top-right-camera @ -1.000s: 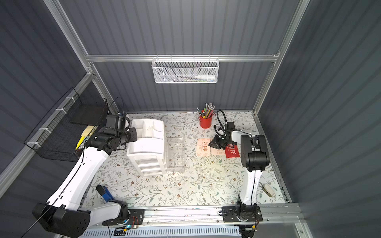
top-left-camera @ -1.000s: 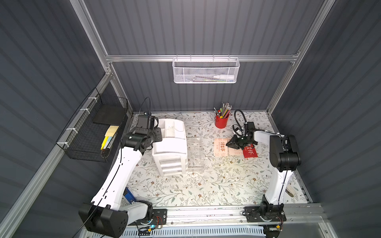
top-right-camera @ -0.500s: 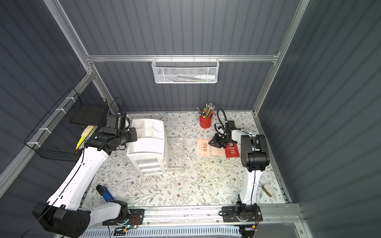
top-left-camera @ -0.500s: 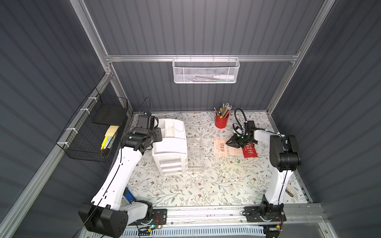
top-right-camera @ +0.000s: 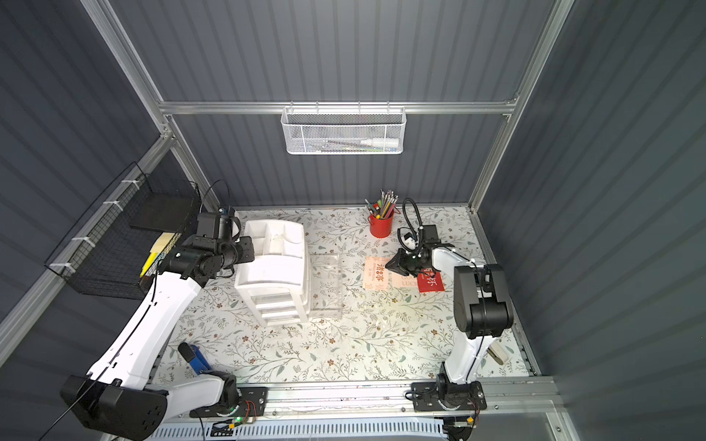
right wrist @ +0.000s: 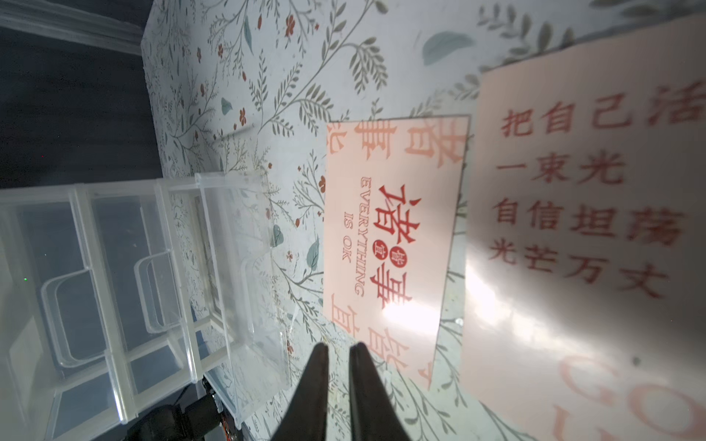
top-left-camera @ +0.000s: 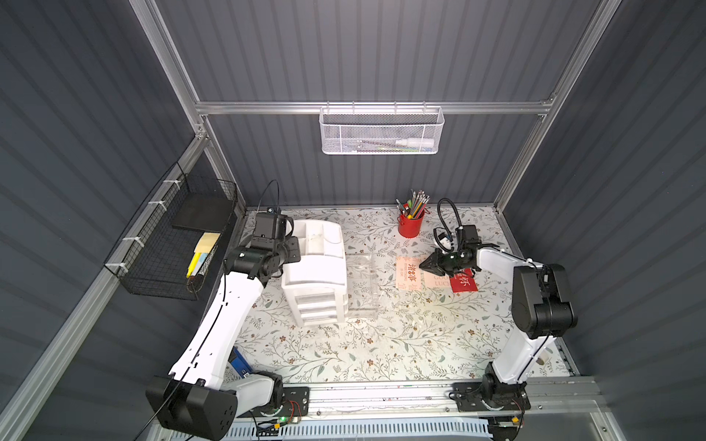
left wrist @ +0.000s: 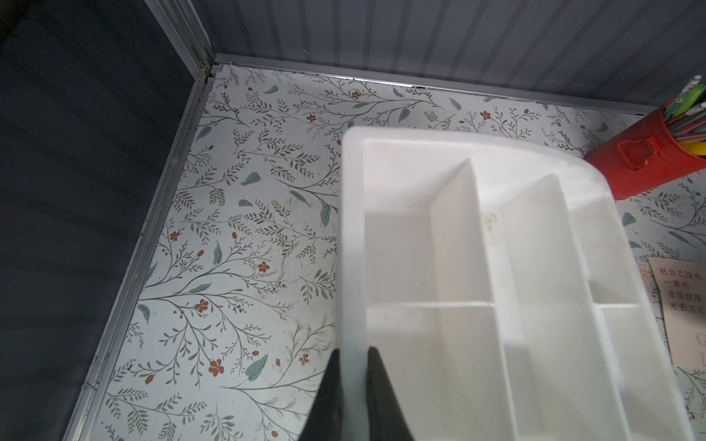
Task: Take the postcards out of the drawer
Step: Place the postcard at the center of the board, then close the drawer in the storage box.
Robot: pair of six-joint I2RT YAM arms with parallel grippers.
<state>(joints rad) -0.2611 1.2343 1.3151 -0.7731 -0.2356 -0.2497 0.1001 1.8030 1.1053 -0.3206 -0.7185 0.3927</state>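
Note:
Three postcards lie on the table right of the drawer: a pale peach one point(top-left-camera: 408, 273) point(right wrist: 397, 236), a second peach one point(top-left-camera: 435, 281) point(right wrist: 573, 229) and a red one point(top-left-camera: 464, 281). My right gripper point(top-left-camera: 422, 264) point(right wrist: 339, 345) hovers low over the gap between the two peach cards. Its jaws stand a narrow slit apart with nothing between them. The clear drawer point(top-left-camera: 361, 282) point(right wrist: 237, 267) is pulled out of the white drawer unit point(top-left-camera: 317, 275) and shows no card inside. My left gripper point(top-left-camera: 296, 252) point(left wrist: 353, 351) is shut on the unit's top rim point(left wrist: 351, 229).
A red pencil cup point(top-left-camera: 410, 227) stands behind the cards. On the left wall hangs a black wire basket point(top-left-camera: 179, 244) holding yellow pads. A white mesh basket point(top-left-camera: 382, 131) hangs on the back wall. A blue object point(top-left-camera: 240, 362) lies front left, a small pale one point(top-right-camera: 498, 353) front right.
My right gripper has shifted only slightly above the cards. The cards, the drawer and the left arm stay where they were.

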